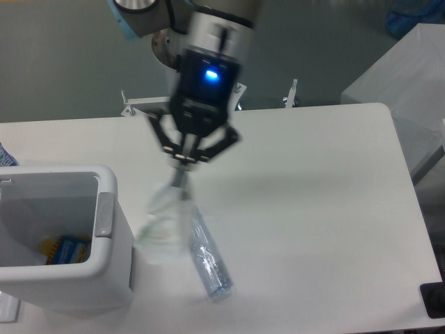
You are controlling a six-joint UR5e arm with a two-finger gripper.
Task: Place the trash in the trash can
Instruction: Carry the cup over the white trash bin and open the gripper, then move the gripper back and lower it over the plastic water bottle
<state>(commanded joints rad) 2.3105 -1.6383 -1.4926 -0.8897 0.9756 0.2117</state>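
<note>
The trash can is sitting at far left, open top, something blue-yellow inside. Just right of its rim, the crumpled plastic bag is hanging motion-blurred, its top pinched in the gripper, so the bin is lying left of the load. The bottle is lying on the table, long axis diagonal, partly overlapped by the blurred bag.
</note>
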